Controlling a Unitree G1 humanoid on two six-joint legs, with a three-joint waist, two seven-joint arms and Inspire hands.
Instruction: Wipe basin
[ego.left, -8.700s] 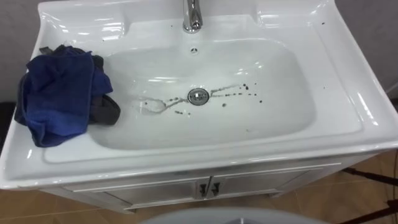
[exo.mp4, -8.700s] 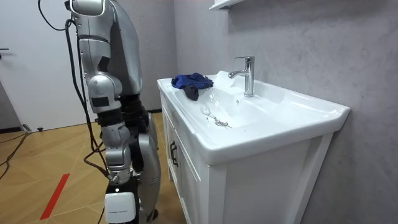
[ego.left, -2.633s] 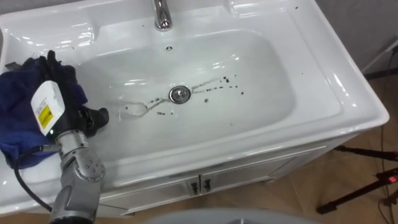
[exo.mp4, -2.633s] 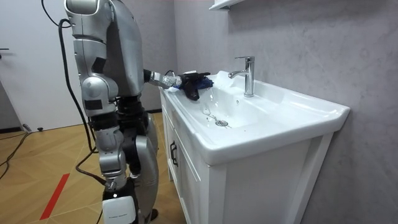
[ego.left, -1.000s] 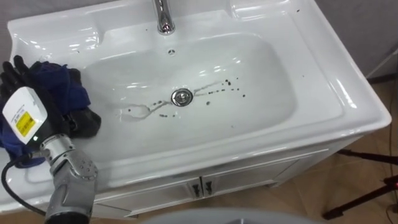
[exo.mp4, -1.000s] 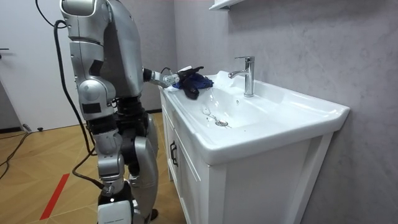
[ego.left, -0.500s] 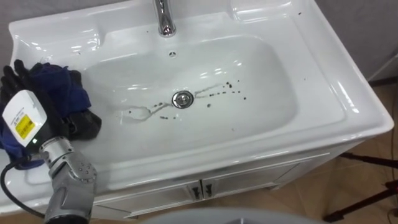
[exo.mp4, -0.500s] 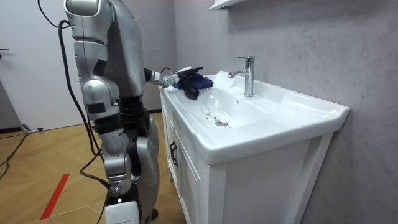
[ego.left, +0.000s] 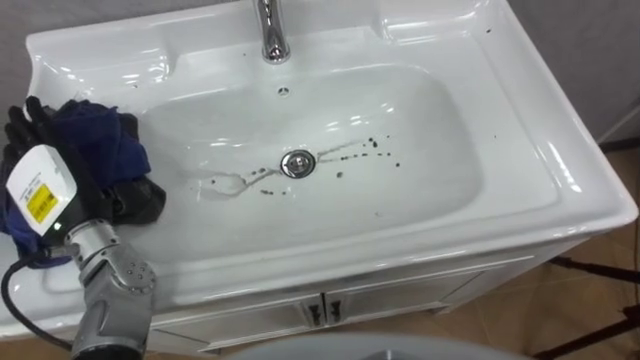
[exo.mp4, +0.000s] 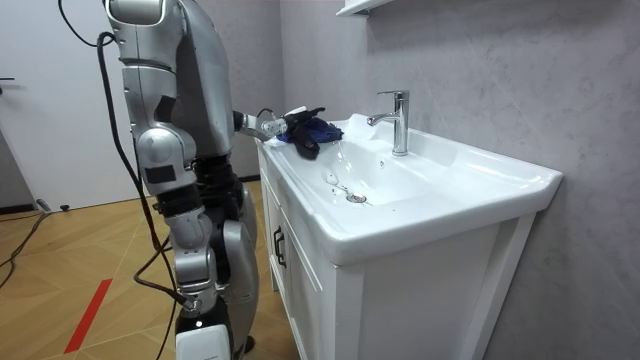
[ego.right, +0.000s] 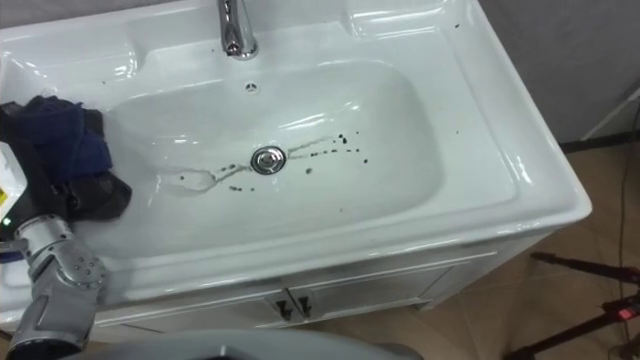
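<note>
The white basin (ego.left: 560, 170) has dark specks (ego.left: 375, 148) and a thin smear right and left of its drain (ego.left: 297, 163). A bunched blue cloth (ego.left: 100, 145) with a dark fold lies on the basin's left ledge. My left hand (ego.left: 40, 190) rests on the cloth's left side, its dark fingers (ego.left: 22, 118) reaching straight past the far edge. From the room view the left hand (exo.mp4: 298, 116) lies stretched over the cloth (exo.mp4: 318, 130). I stand at the front of the cabinet. My right hand (exo.mp4: 203, 340) hangs low at my side.
The chrome faucet (ego.left: 270, 35) stands at the back middle of the basin. Cabinet doors with small handles (ego.left: 325, 312) are below the front rim. A grey wall (exo.mp4: 480, 70) runs behind the basin, and wooden floor (exo.mp4: 60, 250) lies behind me.
Since 8.7 s ago my left arm rose from my side and its hand settled on the cloth. Over the last second the hand and cloth hold still; the view only shifts slightly.
</note>
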